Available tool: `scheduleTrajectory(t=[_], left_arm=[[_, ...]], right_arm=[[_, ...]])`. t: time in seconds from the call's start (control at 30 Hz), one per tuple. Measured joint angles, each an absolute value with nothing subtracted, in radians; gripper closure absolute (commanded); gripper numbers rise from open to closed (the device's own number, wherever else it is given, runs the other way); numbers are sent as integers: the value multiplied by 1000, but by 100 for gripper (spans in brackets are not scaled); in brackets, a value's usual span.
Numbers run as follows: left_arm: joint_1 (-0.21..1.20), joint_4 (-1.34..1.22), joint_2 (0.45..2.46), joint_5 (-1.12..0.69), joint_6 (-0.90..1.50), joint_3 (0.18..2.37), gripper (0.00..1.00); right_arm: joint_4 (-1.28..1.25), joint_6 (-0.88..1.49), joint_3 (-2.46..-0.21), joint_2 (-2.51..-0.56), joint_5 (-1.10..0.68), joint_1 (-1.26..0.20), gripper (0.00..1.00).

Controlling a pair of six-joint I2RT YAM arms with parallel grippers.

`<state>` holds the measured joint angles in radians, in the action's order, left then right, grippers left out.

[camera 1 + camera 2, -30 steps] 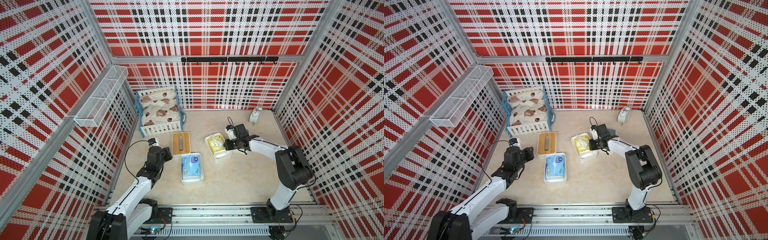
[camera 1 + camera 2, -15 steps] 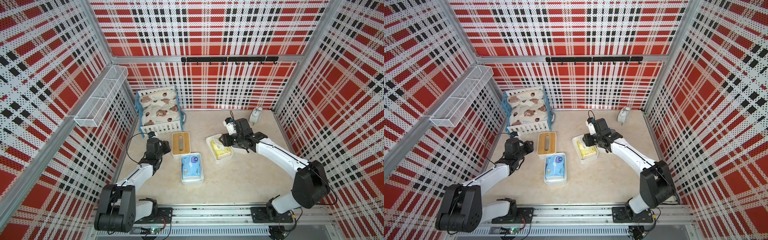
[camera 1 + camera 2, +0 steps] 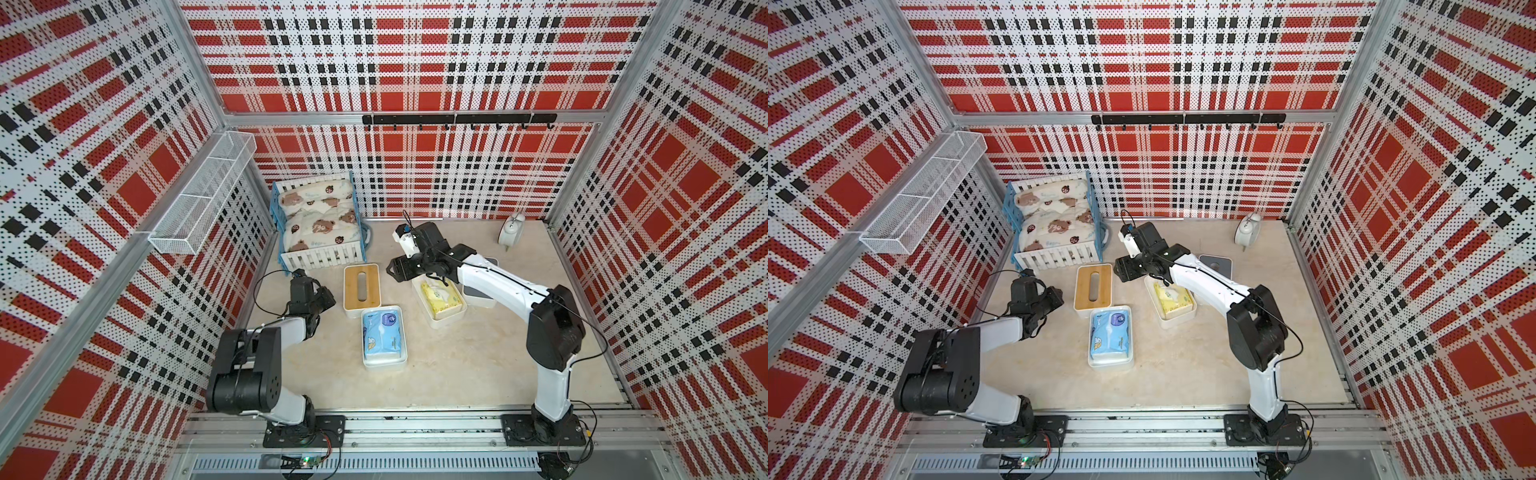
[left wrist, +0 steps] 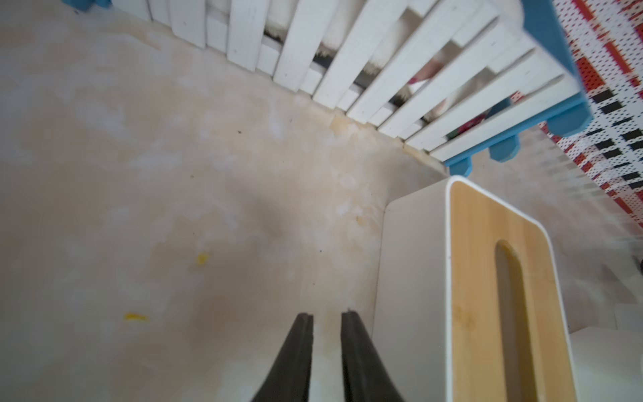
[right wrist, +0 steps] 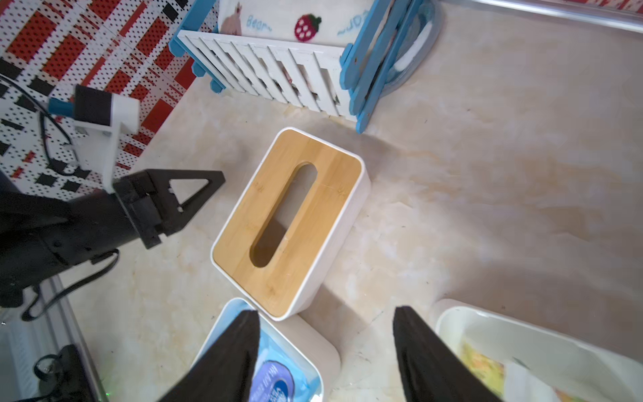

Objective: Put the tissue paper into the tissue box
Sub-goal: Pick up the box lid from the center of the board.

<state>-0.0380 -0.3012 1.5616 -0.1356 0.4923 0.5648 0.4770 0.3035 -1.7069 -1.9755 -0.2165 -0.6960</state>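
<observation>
The tissue box (image 3: 361,287) (image 3: 1094,291) is white with a slotted bamboo lid and stands mid-floor, closed. Two lidless white boxes stand near it. One holds a blue tissue paper pack (image 3: 382,334) (image 5: 275,383), the other a yellow tissue paper pack (image 3: 441,295) (image 5: 480,369). My right gripper (image 3: 392,270) (image 5: 326,310) is open wide and empty, hovering between the bamboo-lidded box (image 5: 295,215) and the box with the yellow pack. My left gripper (image 3: 328,299) (image 4: 327,314) is low beside the lidded box (image 4: 487,278), with its fingers a narrow gap apart and nothing between them.
A blue-and-white doll bed (image 3: 318,224) with a bear blanket stands at the back left. A white alarm clock (image 3: 512,232) is at the back right. A white box with a grey top stands under my right forearm. A wire basket (image 3: 203,199) hangs on the left wall.
My right gripper has opened and swung left, from the box with the yellow pack towards the lidded box. My left arm has folded back at the elbow; its gripper stays beside the lidded box.
</observation>
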Motion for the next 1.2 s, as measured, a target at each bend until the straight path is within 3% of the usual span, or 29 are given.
scheduleTrajectory(t=[0.2,0.5,0.77,1.2], left_arm=[[26,-290,1700,-155,474,667,78],[86,-260,1713,-154,441,735,78],[179,-232,1731,-153,414,798,78],[210,-204,1731,-134,415,804,78]], right_arm=[[482,322,-1785,-2065,-225,-699,22],[492,346,-1861,-2187,-232,-698,11],[525,348,-1880,-2230,-213,-698,13],[600,337,-1883,-2252,-50,-718,17]])
